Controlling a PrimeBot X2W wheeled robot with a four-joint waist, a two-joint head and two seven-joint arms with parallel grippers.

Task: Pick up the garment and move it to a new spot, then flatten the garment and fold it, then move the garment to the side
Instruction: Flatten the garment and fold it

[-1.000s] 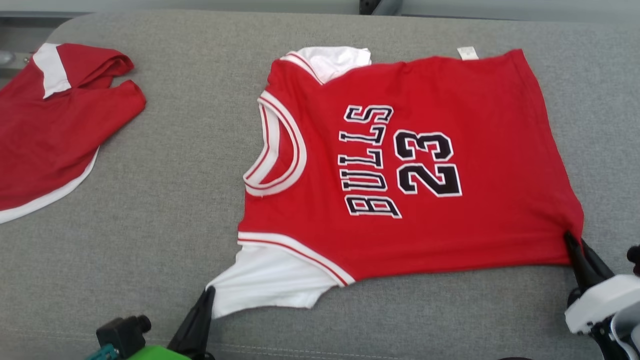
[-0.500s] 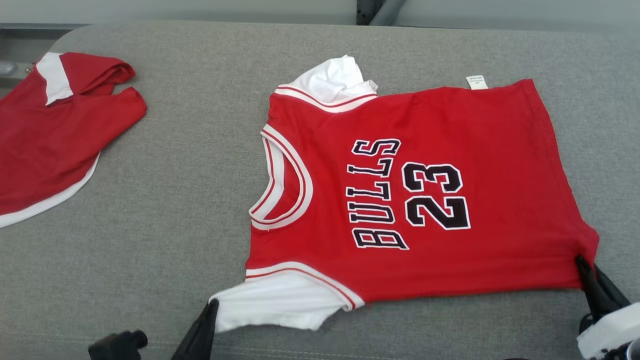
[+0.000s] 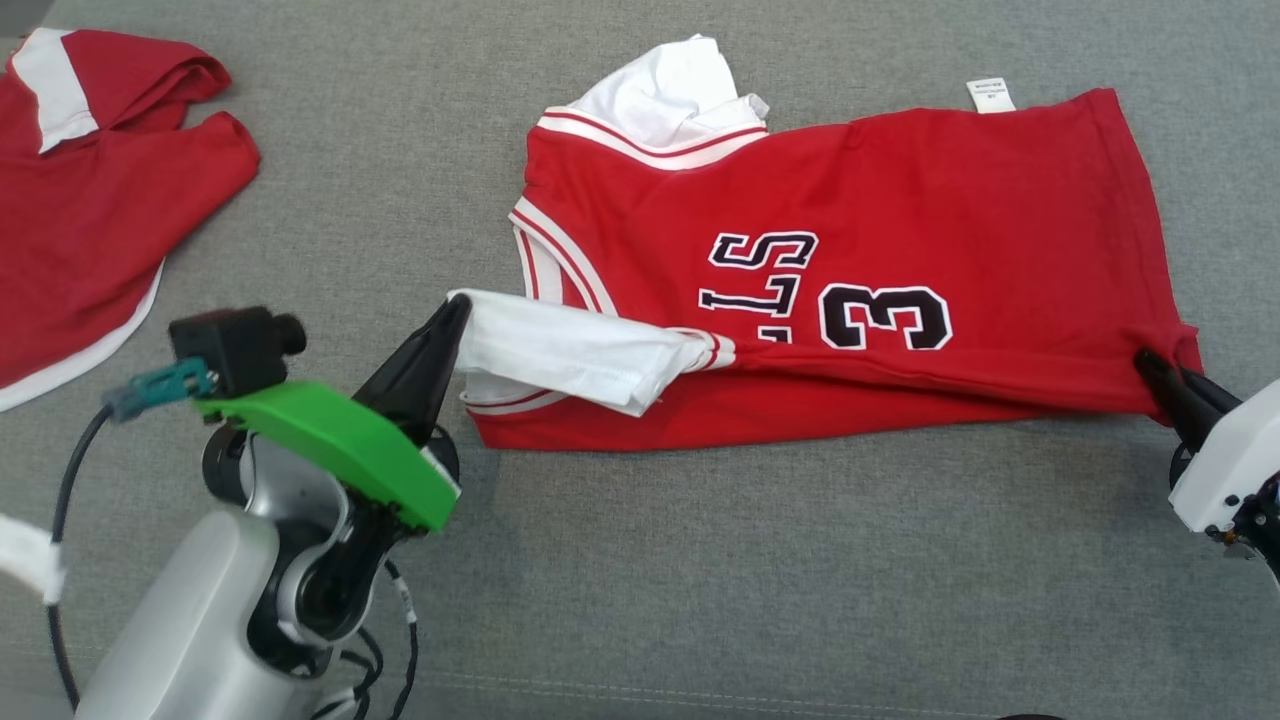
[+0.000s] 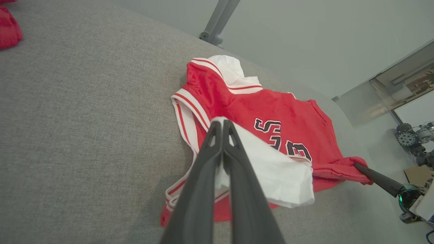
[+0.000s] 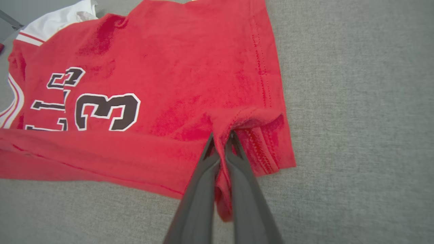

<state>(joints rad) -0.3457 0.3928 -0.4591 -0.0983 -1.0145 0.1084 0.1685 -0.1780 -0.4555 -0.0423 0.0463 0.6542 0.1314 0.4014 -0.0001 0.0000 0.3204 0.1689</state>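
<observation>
The garment [image 3: 900, 180] is a red jersey with white sleeves and black lettering, lying on the grey cushion with its near edge lifted and folded over the chest print. My left gripper [image 3: 455, 305] is shut on the tip of the near white sleeve [image 3: 560, 350], holding it above the collar area. In the left wrist view the fingers [image 4: 220, 128] pinch that white sleeve [image 4: 274, 166]. My right gripper [image 3: 1145, 360] is shut on the near red hem corner; in the right wrist view the gripper [image 5: 222, 137] bunches the hem [image 5: 257, 118] of the garment [image 5: 162, 57].
A second red and white garment [image 3: 80, 200] lies at the far left of the grey cushion [image 3: 750, 580]. A metal post [image 4: 217, 23] stands beyond the cushion's far edge. Equipment and a cardboard piece [image 4: 415, 173] sit off the cushion's right end.
Both grippers have lifted the garment's near edge and carried it away from me, folding it over the print so "BULLS 23" is half covered. The head camera has shifted too.
</observation>
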